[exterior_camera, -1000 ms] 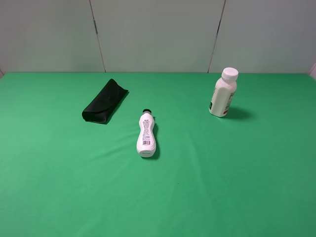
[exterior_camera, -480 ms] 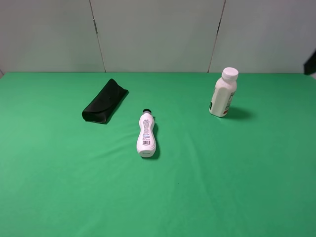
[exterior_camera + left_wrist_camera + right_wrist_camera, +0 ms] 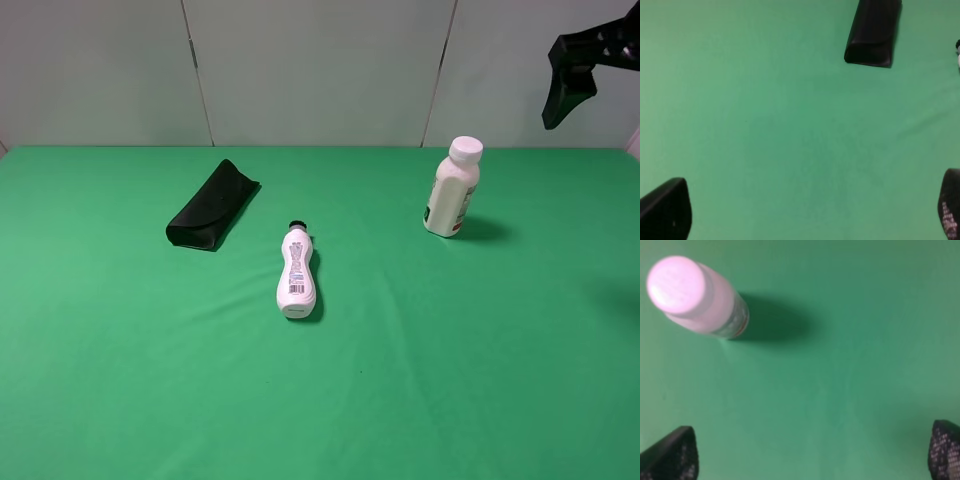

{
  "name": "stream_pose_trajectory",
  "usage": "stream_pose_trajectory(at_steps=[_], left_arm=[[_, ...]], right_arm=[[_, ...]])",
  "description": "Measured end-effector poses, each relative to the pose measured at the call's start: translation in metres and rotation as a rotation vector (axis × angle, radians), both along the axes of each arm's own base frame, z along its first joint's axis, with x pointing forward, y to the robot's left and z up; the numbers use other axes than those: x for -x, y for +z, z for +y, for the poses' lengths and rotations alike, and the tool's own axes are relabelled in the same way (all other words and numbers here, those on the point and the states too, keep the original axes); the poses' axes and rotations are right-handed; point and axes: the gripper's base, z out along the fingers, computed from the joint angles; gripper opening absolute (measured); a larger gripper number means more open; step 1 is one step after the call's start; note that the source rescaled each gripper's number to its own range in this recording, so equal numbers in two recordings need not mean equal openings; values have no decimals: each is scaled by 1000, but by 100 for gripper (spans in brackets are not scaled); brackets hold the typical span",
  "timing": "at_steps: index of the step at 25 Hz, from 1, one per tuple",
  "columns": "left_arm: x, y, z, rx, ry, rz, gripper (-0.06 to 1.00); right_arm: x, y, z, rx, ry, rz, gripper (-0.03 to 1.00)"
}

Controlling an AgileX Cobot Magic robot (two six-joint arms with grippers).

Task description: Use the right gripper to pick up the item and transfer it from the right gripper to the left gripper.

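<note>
Nearest the front edge, the green cloth (image 3: 420,400) carries nothing. Further in, a slim white bottle (image 3: 296,274) lies flat near the centre, with a flat black case (image 3: 212,205) beyond it on the left. The left gripper (image 3: 807,210) does not appear in the overhead view. Its own camera shows the fingers spread wide and empty, above the cloth on the case's side. Further back, right of centre, the item (image 3: 452,190) stands upright on its base, cap uppermost, so its long axis is vertical. Furthest and highest is the right gripper (image 3: 807,455), fingers fully parted and holding nothing. The item lies below it and off toward the table centre, outside the finger gap. This is clearly the nearer arm. The approach probably requires a shift inward, then a descent to close across the body.
</note>
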Motion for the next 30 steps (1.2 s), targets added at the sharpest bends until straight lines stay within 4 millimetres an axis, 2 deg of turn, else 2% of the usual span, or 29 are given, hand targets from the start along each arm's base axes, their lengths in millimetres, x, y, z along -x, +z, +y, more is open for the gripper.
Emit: stream_pose_trajectory(at_steps=[5, 11, 24, 30], left_arm=[[0, 0, 0, 0, 0, 0, 100], [0, 0, 0, 0, 0, 0, 100], [0, 0, 0, 0, 0, 0, 100], [0, 0, 0, 0, 0, 0, 100]], right_arm=[[-10, -12, 1, 18, 17, 37, 100], [-20, -12, 3, 20, 19, 30, 100], [-42, -27, 6, 9, 1, 27, 100], [-63, -29, 19, -41, 11, 20, 100]])
